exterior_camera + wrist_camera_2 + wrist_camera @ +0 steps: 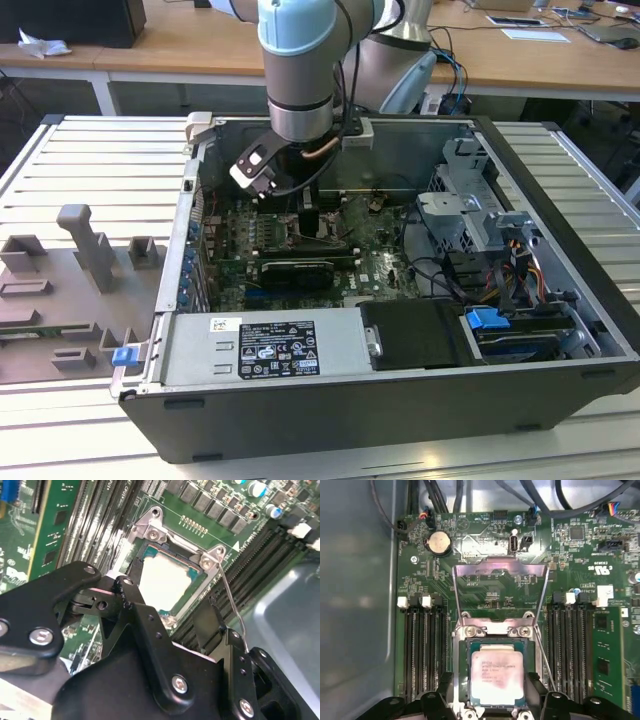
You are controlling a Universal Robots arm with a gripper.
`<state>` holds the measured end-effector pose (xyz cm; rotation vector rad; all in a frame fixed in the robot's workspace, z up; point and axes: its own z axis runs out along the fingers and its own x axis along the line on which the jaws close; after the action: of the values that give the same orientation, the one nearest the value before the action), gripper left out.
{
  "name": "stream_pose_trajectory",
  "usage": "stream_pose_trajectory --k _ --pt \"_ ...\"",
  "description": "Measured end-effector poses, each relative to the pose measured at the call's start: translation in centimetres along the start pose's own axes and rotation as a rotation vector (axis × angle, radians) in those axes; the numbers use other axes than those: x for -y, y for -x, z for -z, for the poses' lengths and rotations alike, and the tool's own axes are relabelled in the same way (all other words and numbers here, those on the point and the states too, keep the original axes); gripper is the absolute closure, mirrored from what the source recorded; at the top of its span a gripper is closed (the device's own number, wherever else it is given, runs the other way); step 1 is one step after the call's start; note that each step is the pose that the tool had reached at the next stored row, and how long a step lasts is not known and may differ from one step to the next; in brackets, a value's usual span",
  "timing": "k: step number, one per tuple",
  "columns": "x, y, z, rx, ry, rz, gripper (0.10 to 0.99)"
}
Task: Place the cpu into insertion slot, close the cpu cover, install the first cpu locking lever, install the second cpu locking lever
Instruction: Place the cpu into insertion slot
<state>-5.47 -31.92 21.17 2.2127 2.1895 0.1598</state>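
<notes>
The cpu (497, 678), a pale square chip, lies flat in the insertion slot (530, 652) on the green board; the second wrist view shows the cpu (165, 582) there too. The cpu cover (500, 571), a silvery frame with a cut-out middle, stands raised on its hinge beyond the slot. My gripper (490, 682) is open, its black fingers (445, 687) straddling the chip with gaps on both sides. A thin wire locking lever (231, 600) sticks up beside the slot. In the exterior view the gripper (305, 215) hangs low inside the computer case.
Long memory slots (422, 650) flank the socket on both sides. A black card (297, 270) lies across the board in front of the gripper. Case walls (330, 345), a drive cage (470, 215) and cable bundles (520, 275) crowd the exterior view's right.
</notes>
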Motion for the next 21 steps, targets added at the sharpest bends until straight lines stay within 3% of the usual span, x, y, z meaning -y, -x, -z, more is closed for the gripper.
stream_pose_trajectory --k 3,7,13,17,21 --pt "0.06 -0.02 0.25 0.0 0.0 0.0 0.416" --pt "0.81 -0.01 0.33 0.0001 0.0 0.0 0.416" --pt "1.02 -0.02 0.53 0.0011 -0.004 0.0 0.416" --pt "2.15 -0.02 0.72 0.001 -0.008 0.0 0.416" --pt "2.24 -0.01 0.73 0.001 -0.008 0.0 0.416"
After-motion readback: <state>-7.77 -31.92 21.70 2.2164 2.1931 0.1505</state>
